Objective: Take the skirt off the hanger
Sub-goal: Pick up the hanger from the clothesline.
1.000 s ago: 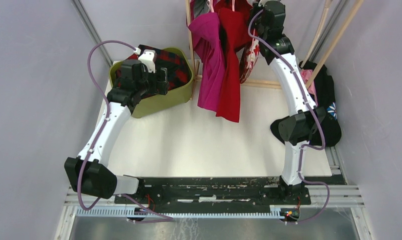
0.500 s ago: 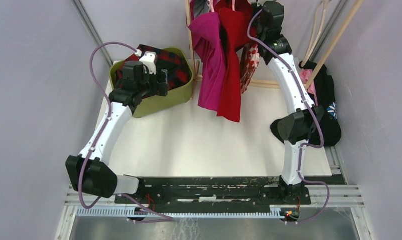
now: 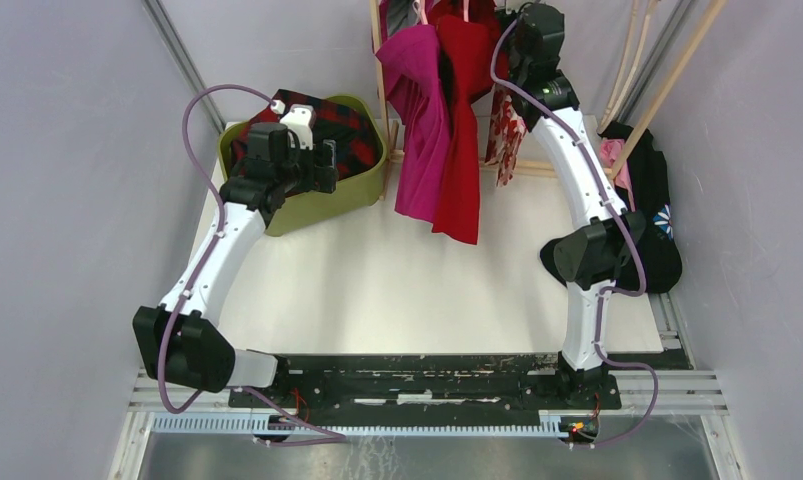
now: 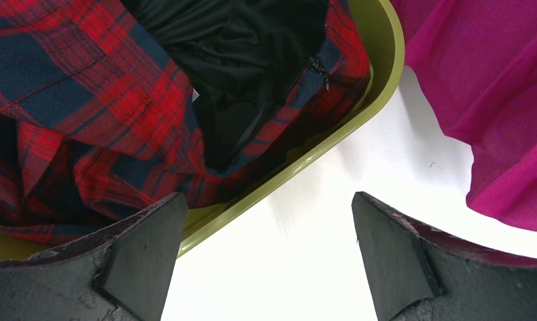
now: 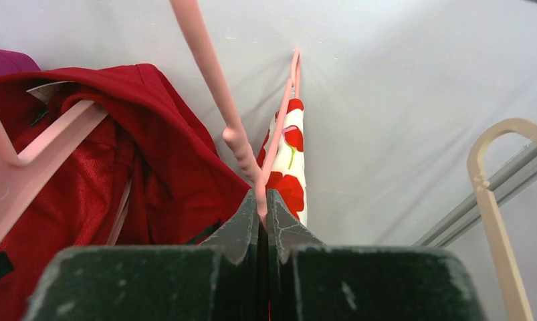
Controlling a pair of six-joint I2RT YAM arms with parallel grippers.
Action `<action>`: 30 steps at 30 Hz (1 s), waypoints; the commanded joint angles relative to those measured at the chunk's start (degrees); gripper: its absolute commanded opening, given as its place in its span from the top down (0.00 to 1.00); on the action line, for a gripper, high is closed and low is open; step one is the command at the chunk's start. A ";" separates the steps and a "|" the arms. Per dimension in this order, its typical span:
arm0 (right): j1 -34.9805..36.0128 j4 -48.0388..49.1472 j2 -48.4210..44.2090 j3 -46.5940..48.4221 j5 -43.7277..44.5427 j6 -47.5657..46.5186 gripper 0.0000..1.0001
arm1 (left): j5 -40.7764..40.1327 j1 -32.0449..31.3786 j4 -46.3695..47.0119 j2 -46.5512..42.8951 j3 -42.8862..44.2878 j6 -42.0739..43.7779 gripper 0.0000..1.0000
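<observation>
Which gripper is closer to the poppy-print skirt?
Right. The right gripper is shut on the pink hanger holding the poppy-print skirt; the left gripper hangs open over the green bin.

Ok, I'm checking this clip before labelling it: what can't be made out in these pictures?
- Top view: the top of the clothes rack is cut off by the upper edge, and the right arm covers the top of the flowered skirt.
- Right wrist view: the right gripper, shut, hides how the skirt is fastened to the pink hanger.
- Left wrist view: the plaid cloth hides whatever lies beneath it in the green bin.
</observation>
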 commanded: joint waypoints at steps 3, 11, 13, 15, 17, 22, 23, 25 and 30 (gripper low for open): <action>0.23 6.88 -5.52 -1.47 -1.70 -1.11 0.99 | -0.08 -0.14 3.53 -1.23 -0.52 1.66 0.00; 0.08 6.52 -7.60 -5.03 1.74 1.58 0.99 | -0.52 -0.12 4.68 -3.44 -1.55 1.45 0.00; 0.04 7.39 -8.62 -5.86 1.51 1.11 0.99 | -0.60 -0.12 5.12 -4.26 -2.55 1.33 0.00; 0.00 7.63 -8.92 -5.51 2.65 0.78 0.99 | -0.57 -0.12 5.50 -5.16 -3.73 1.15 0.00; 0.04 6.97 -8.78 -4.23 3.89 1.13 0.99 | -0.73 -0.15 5.71 -5.97 -4.69 1.05 0.00; 0.05 5.62 -8.89 -1.51 2.98 1.32 0.99 | -1.36 -0.12 6.02 -7.13 -6.21 1.23 0.00; 0.04 4.91 -8.73 -0.73 2.70 1.43 0.99 | -1.40 -0.12 6.13 -7.15 -6.42 1.30 0.00; 0.10 3.88 -8.80 0.06 2.25 1.59 0.99 | -1.40 -0.12 6.47 -7.16 -6.66 1.31 0.00; 0.21 3.27 -9.22 1.77 1.55 -0.20 0.99 | -1.23 -0.14 6.93 -6.74 -6.42 1.31 0.00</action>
